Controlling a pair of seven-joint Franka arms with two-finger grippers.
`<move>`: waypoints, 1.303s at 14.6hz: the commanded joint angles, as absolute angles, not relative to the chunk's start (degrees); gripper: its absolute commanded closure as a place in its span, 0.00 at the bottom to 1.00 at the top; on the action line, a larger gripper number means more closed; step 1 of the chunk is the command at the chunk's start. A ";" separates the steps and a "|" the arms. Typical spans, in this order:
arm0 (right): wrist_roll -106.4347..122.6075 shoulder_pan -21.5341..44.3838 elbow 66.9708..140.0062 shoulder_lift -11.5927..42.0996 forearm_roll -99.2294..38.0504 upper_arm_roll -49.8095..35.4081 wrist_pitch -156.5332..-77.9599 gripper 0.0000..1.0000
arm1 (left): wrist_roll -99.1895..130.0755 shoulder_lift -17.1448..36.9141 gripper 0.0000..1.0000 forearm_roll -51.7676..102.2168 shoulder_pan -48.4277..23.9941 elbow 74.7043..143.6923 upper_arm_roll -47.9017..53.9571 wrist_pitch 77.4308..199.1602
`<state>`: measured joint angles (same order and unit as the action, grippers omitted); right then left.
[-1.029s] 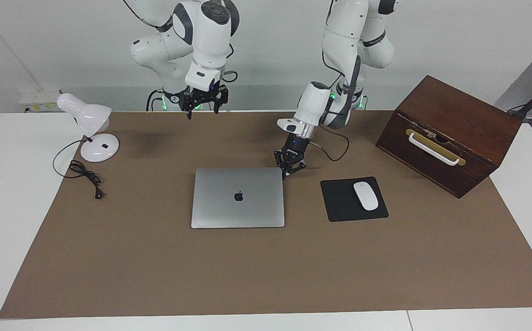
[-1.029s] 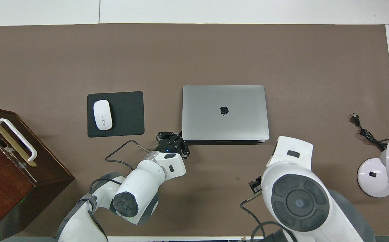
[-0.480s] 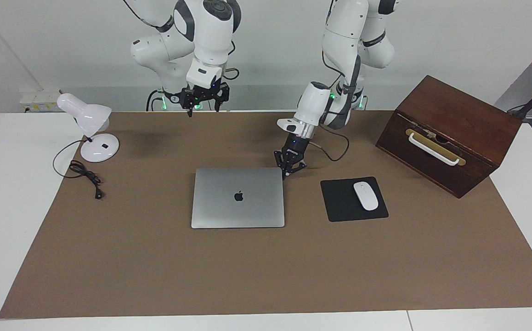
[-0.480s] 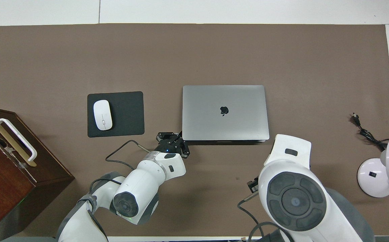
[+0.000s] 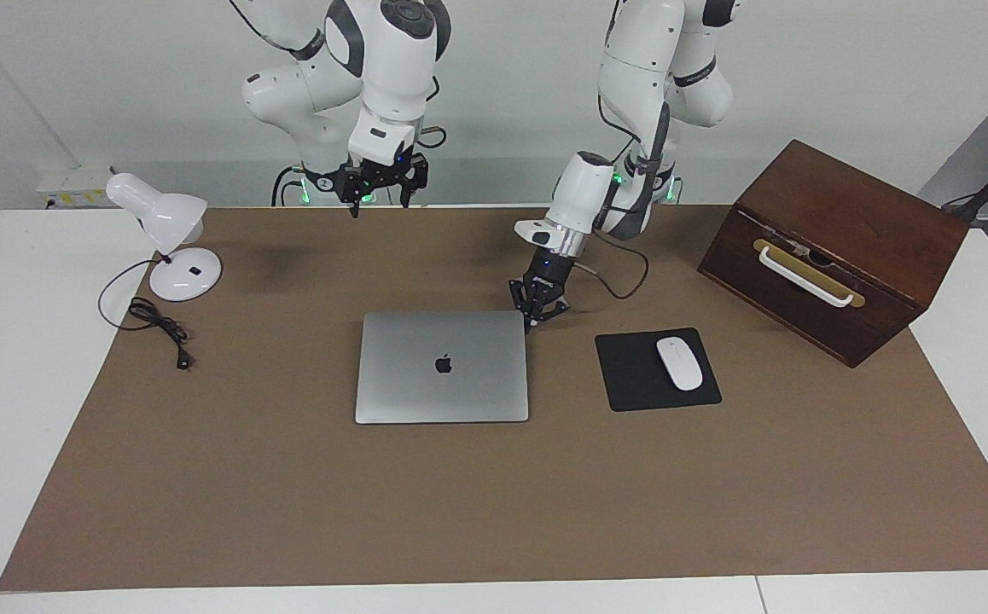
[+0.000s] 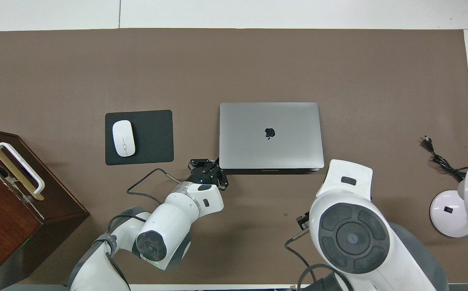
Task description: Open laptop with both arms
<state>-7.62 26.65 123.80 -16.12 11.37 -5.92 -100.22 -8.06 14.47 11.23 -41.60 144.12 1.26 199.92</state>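
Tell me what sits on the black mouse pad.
A white mouse lies on the mouse pad, toward its edge nearest the wooden box. What lies under the pad is hidden.

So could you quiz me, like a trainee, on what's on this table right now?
1. True or false: the laptop lid is closed.
2. Which gripper is down at the laptop's corner? A) left gripper B) right gripper
3. What lies on the mouse pad?

Key: 1. True, the lid lies flat. 2. A; its fingertips meet at the corner nearest the robots, while the right gripper hangs raised over the table edge. 3. The white mouse.
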 commanded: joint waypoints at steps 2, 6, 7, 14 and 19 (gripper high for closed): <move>-8.70 26.63 126.81 -16.08 12.57 -6.15 -106.67 0.00 | -8.09 16.87 1.00 10.63 -42.10 143.00 1.23 200.74; -8.70 26.80 128.66 -14.24 12.83 -6.15 -113.19 0.00 | -8.09 16.87 1.00 10.63 -42.19 143.00 1.23 200.74; -8.61 27.42 129.54 -13.46 13.62 -6.15 -115.47 0.00 | -8.09 16.87 1.00 10.63 -42.19 143.00 1.23 200.74; -12.66 30.76 130.25 -4.66 25.48 -6.07 -124.70 0.00 | -8.09 16.87 1.00 10.72 -42.19 143.00 1.23 200.74; -18.28 31.12 130.43 0.87 32.41 -6.15 -129.45 0.00 | -8.09 16.96 1.00 10.63 -42.27 143.00 1.23 200.74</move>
